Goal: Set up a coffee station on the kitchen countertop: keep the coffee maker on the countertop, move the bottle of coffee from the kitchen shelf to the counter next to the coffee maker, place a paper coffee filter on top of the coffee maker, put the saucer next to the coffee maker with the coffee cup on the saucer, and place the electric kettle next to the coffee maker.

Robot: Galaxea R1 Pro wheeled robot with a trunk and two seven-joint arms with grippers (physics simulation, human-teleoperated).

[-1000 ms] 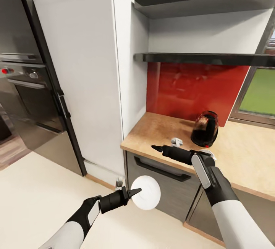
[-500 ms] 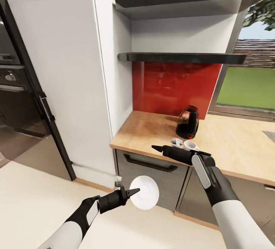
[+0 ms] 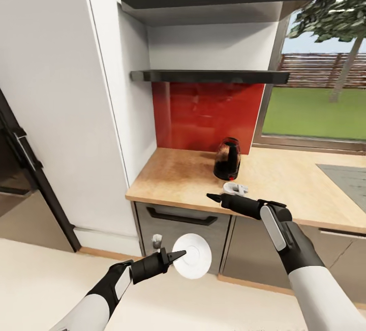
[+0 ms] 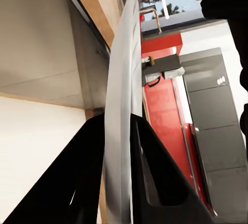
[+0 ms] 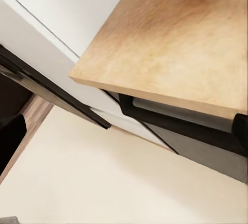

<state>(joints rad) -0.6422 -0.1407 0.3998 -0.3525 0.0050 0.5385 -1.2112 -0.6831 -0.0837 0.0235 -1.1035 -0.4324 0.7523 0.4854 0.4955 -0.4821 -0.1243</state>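
I hold my left arm low in front of the grey cabinets, and its left hand (image 3: 173, 257) is clamped on the rim of the small flat round white saucer (image 3: 192, 256), which stands on edge between the black fingers (image 4: 85, 175). My right arm reaches forward at the edge of the light beige wood-grain worktop (image 3: 284, 178); whether the right hand (image 3: 213, 198) is apart or together I cannot tell. Behind it the small white coffee cup (image 3: 234, 188) is partly hidden, near the squat dark glass electric kettle (image 3: 227, 159). I read no writing.
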